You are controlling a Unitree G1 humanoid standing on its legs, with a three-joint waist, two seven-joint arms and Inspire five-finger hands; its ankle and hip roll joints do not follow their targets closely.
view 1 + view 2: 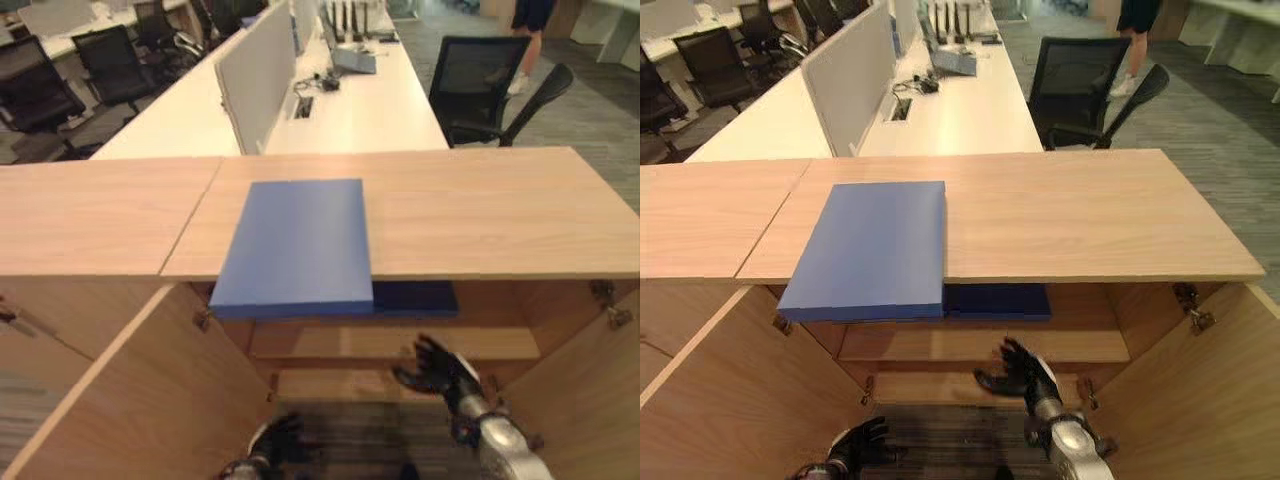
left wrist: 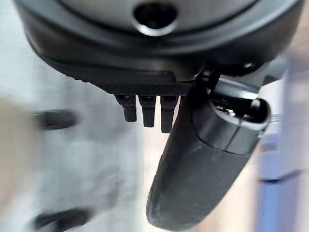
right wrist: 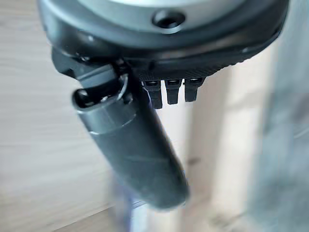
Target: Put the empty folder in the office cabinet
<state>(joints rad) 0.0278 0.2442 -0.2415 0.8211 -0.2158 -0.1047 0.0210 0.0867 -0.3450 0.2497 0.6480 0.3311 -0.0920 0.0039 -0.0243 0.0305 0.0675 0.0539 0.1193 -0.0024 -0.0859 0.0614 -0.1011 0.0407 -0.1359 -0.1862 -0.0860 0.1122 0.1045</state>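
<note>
Blue folder (image 1: 300, 245) lies flat on the wooden top of the office cabinet (image 1: 480, 210), its near edge overhanging the front lip, probably so a hand can take it from below or from the edge. Both cabinet doors (image 1: 1180, 400) stand open, exposing an inner shelf (image 1: 980, 345) ready to receive it. A darker blue item (image 1: 995, 300) lies under the top, beside the folder. Right hand (image 1: 435, 365) hangs before the shelf, fingers spread loosely, holding nothing. Left hand (image 1: 280, 440) sits lower, fingers relaxed and empty. Neither touches the folder.
</note>
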